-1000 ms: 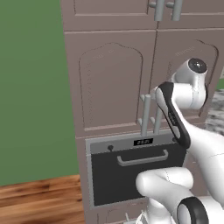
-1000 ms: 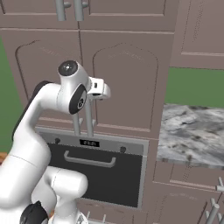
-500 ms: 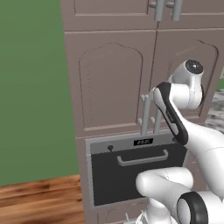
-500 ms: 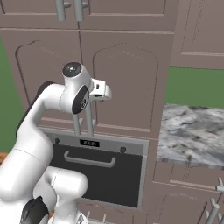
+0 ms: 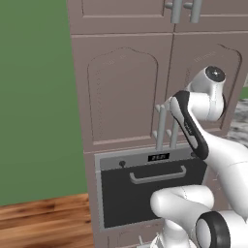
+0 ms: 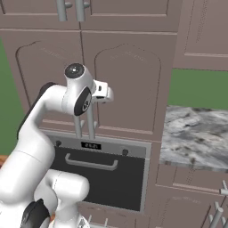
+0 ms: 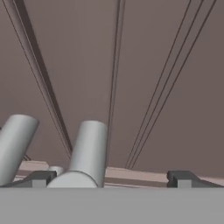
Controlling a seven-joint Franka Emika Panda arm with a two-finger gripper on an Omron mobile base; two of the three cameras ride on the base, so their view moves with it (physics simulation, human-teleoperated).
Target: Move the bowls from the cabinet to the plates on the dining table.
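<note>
Tool (image 7: 109, 178) wide open at cabinet (image 5: 121, 87) handle (image 7: 89, 151): centre bar btwn tips, then close & pull.

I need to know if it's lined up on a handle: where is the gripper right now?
The gripper is open at the pair of grey bar handles on the cabinet doors, just above the oven. In the hand view one handle rises between its fingertips.
</note>
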